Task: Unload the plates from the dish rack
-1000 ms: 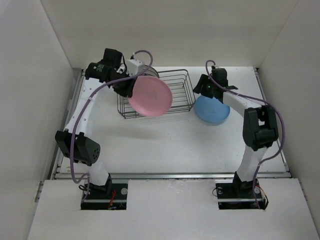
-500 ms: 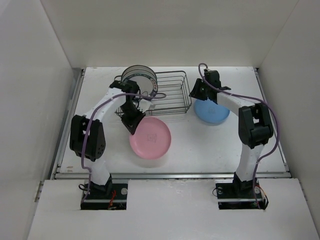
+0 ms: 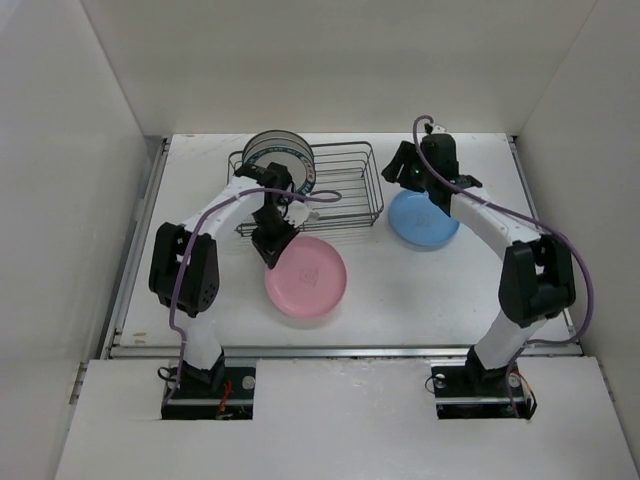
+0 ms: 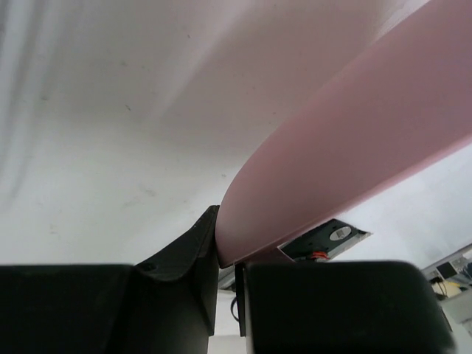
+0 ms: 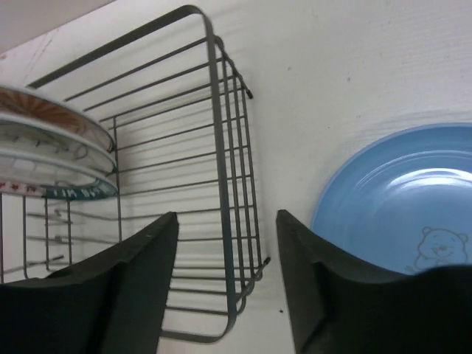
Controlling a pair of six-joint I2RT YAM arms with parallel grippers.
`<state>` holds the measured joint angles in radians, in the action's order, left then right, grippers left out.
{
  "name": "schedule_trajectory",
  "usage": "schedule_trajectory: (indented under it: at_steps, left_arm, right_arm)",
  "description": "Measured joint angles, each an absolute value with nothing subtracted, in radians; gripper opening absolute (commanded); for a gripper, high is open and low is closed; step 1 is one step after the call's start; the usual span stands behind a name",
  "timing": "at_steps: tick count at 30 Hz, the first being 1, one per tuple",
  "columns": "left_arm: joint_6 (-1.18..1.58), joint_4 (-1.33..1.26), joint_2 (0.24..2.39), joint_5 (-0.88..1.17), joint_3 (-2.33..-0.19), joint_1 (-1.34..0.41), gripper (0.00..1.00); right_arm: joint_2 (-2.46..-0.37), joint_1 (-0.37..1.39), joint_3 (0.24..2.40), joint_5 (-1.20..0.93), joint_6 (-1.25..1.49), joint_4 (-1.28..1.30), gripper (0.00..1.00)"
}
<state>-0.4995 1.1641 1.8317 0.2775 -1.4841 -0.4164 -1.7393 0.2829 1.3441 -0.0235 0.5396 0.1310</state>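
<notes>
Left end effector (image 3: 272, 250) pinches the round pink plate (image 3: 306, 277) by its rim, centre frame, down at the white bench (image 3: 400, 290): setting-down step, release looks next. Right end effector (image 5: 225, 228) hangs spread by the dark wire dish rack (image 3: 345, 190).

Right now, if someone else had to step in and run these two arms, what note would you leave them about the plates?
Left fingers: shut on the rim of the pink plate, held low in front of the dish rack; whether it rests on the table I cannot tell.
Right fingers: open, empty, between the rack and the blue plate.
Done: the blue plate lies flat on the table, right of the rack.
Left: release the pink plate, then take out the patterned plates standing at the rack's left end.
</notes>
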Motion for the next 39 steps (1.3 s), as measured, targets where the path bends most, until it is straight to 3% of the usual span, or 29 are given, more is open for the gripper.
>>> schedule_trajectory:
  at_steps: [1, 5, 9, 15, 18, 21, 22, 24, 26, 27, 30, 39]
  left_arm:
    - [-0.496, 1.164, 1.832, 0.282, -1.499, -0.416, 0.0]
    - [-0.488, 1.17, 1.832, 0.295, -1.546, -0.416, 0.0]
    - [-0.464, 1.171, 1.832, 0.306, -1.588, -0.416, 0.0]
    - [-0.404, 1.16, 1.852, 0.34, -1.684, -0.406, 0.0]
    - [-0.383, 1.145, 1.856, 0.352, -1.699, -0.404, 0.0]
    - [-0.373, 1.142, 1.856, 0.354, -1.702, -0.402, 0.0]
    - [-0.376, 1.139, 1.856, 0.339, -1.702, -0.402, 0.0]
    - [-0.376, 1.135, 1.856, 0.329, -1.702, -0.402, 0.0]
    - [-0.369, 1.123, 1.854, 0.31, -1.701, -0.403, 0.12]
    - [-0.362, 1.112, 1.854, 0.308, -1.701, -0.403, 0.4]
    - [-0.334, 1.085, 1.841, 0.295, -1.701, -0.402, 0.99]
    - [-0.207, 0.977, 1.661, 0.127, -1.702, -0.362, 1.0]
  right_arm:
    - [-1.716, 0.282, 1.324, -0.043, 0.514, 0.117, 0.72]
    - [-1.559, 0.29, 1.187, -0.184, 0.401, 0.075, 0.8]
    - [-1.469, 0.377, 1.18, -0.311, 0.228, 0.103, 0.8]
    - [-1.497, 0.568, 1.172, -0.425, 0.095, 0.188, 0.77]
    - [-1.539, 0.577, 1.155, -0.426, 0.081, 0.211, 0.53]
    - [-1.572, 0.568, 1.14, -0.428, 0.086, 0.221, 0.08]
    - [-1.575, 0.568, 1.138, -0.429, 0.098, 0.223, 0.0]
    - [-1.575, 0.569, 1.137, -0.417, 0.112, 0.22, 0.0]
    - [-1.573, 0.569, 1.137, -0.411, 0.13, 0.215, 0.0]
    - [-1.571, 0.563, 1.137, -0.405, 0.14, 0.212, 0.0]
    - [-1.563, 0.539, 1.137, -0.384, 0.186, 0.206, 0.0]
    - [-1.477, 0.196, 1.115, -0.377, 0.482, 0.085, 0.0]
